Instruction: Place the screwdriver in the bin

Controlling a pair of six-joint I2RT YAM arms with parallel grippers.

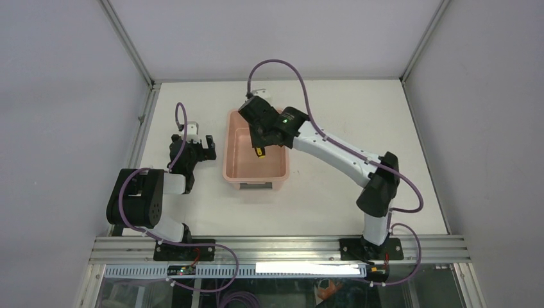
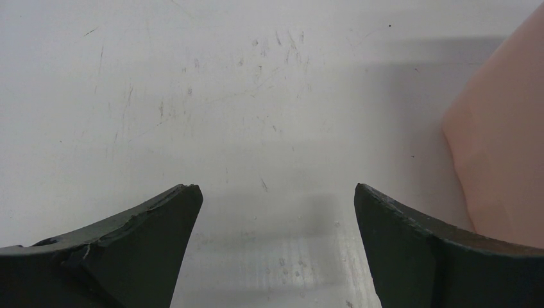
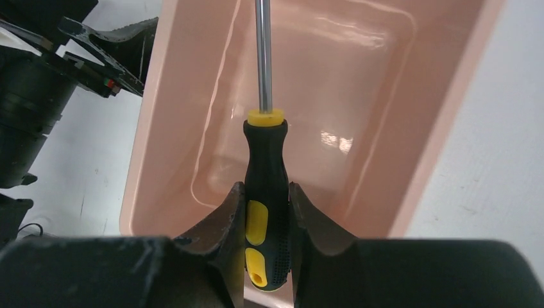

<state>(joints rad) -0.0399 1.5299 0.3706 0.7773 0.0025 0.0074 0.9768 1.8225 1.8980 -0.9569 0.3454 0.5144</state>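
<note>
The salmon-pink bin (image 1: 278, 168) sits mid-table; its inside shows in the right wrist view (image 3: 359, 96). My right gripper (image 1: 264, 142) hangs over the bin and is shut on the screwdriver (image 3: 266, 173), gripping its black and yellow handle between both fingers (image 3: 234, 212). The thin metal shaft (image 3: 262, 51) points away over the bin's floor. In the top view only the yellow handle (image 1: 259, 152) shows below the gripper. My left gripper (image 1: 204, 146) is open and empty, left of the bin, low over the white table; in its wrist view (image 2: 276, 192) the bin's wall (image 2: 507, 160) is at the right.
The white table (image 1: 359, 115) is walled by grey panels on the left, right and back. A metal rail (image 1: 276, 247) runs along the near edge by the arm bases. The left arm (image 3: 38, 90) shows beside the bin in the right wrist view.
</note>
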